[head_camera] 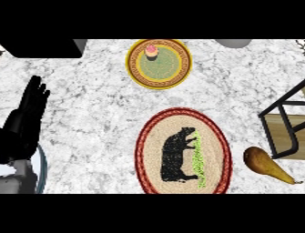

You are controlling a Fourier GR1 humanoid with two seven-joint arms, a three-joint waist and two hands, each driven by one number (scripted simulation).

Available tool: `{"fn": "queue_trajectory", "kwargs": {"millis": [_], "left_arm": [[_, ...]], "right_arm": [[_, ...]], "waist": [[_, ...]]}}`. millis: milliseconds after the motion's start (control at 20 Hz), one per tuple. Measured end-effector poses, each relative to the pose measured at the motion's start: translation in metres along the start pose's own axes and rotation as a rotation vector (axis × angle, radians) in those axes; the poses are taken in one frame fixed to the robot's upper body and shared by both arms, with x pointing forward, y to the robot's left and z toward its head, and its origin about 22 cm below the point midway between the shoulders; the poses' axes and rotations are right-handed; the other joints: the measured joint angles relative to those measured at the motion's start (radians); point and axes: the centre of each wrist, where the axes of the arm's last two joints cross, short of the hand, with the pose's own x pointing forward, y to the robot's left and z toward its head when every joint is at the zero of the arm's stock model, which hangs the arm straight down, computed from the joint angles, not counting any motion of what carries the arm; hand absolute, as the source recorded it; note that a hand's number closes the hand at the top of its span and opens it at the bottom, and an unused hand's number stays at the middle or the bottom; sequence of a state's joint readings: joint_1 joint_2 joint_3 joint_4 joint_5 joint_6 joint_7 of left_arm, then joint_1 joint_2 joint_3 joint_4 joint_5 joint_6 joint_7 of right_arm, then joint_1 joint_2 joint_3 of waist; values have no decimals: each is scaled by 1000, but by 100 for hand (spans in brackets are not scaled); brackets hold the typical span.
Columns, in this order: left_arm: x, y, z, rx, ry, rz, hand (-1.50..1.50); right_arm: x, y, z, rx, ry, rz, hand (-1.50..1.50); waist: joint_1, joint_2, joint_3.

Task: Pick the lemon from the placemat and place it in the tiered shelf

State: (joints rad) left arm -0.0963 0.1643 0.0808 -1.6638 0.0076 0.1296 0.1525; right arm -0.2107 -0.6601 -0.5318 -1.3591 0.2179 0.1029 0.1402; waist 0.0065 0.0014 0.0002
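The oval woven placemat (153, 136) with a red rim and a black animal picture lies at the centre front. No lemon shows on it or anywhere else. A brown pear-shaped fruit (266, 164) lies on the counter just right of the mat, in front of the tiered shelf (286, 123), a black frame with wooden boards at the right edge. My left hand (28, 113) rests open at the far left, fingers pointing up, holding nothing. My right hand is out of view.
A yellow plate (171, 68) with a green centre carries a pink cupcake (152, 51) at the back middle. A dark box (44, 48) sits at the back left, and a grey round object (233, 43) at the back right.
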Motion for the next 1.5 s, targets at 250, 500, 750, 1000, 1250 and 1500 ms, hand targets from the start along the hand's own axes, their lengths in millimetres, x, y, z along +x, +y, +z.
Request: {"fn": "queue_trajectory", "kwargs": {"millis": [250, 500, 750, 1000, 1250, 1500], "left_arm": [[-1, -3, 1, 1, -2, -3, 0], [2, -13, 2, 1, 10, -1, 0], [-1, 0, -1, 5, 8, -2, 0], [-1, -6, 4, 9, 2, -4, 0], [-1, -5, 7, 15, 9, 0, 0], [1, -3, 8, 13, 13, 4, 0]], "right_arm": [[-6, 7, -13, 38, -2, -31, -150], [-5, 4, -21, 48, -20, -86, -150], [2, -17, -23, 20, -52, -207, -150], [2, -63, -20, -74, -25, -279, -150], [-14, -119, -10, -161, 61, -316, -150], [-43, -177, 12, -205, 120, -328, -150]], "waist": [[-4, -6, -5], [-7, -5, -2], [-10, -3, 1], [-12, -3, 0], [-13, -3, 0], [-15, -2, 1]]}}
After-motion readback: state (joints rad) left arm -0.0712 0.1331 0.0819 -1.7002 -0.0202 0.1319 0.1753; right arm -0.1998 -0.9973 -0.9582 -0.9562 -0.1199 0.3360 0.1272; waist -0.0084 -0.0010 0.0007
